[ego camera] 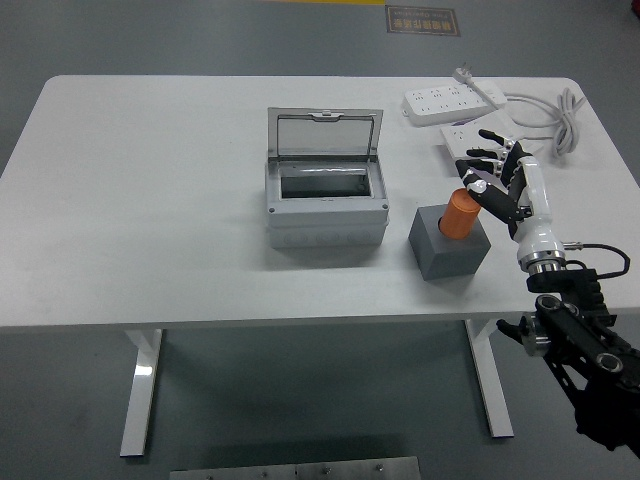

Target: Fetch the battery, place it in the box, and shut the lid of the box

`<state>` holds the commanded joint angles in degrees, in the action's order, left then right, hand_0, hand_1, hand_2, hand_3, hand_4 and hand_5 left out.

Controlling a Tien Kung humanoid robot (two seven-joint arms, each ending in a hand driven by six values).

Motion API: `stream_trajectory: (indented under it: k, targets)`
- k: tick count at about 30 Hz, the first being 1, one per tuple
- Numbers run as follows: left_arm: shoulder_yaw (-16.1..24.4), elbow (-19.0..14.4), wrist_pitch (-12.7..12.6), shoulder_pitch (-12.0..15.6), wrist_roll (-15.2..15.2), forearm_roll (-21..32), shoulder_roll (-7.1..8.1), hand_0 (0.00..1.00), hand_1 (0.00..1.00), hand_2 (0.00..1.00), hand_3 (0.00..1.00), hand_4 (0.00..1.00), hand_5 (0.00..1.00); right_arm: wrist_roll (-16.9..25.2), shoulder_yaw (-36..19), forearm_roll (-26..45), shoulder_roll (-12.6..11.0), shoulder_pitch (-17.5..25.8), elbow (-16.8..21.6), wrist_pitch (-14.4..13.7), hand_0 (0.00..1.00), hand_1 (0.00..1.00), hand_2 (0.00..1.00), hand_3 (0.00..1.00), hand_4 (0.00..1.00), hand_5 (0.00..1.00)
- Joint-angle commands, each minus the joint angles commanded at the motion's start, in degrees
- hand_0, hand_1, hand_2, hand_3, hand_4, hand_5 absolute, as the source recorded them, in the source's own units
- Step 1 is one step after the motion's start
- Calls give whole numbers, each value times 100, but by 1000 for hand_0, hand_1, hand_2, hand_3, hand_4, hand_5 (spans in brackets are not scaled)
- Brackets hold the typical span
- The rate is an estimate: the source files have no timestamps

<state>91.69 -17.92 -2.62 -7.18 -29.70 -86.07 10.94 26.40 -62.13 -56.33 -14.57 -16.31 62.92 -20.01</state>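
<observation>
On the white table point(150, 200), the right hand point(505, 185) reaches toward an orange battery point(461, 215) standing in a dark grey holder block point(448, 250).

The battery tilts slightly in the block, at about four o'clock from the table's centre; the hand sits just at its three o'clock side, fingers point(478, 182) spread and holding nothing, whether they touch the battery is unclear. The grey box point(325, 205) stands at nine o'clock of the block, near it, lid point(325, 135) raised upright at the back, inside dark. At twelve o'clock of the hand lie two white power strips point(450, 100) with a coiled cable point(560, 120), close behind the fingers.
</observation>
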Motion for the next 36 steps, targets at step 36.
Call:
stream_trajectory:
  k: [36]
  targets:
    - [26, 14, 71, -59, 31, -99, -34, 564, 699, 521, 527, 506, 21, -84, 557, -36, 112, -5, -218, -137, 662, 597, 622, 762, 779, 148]
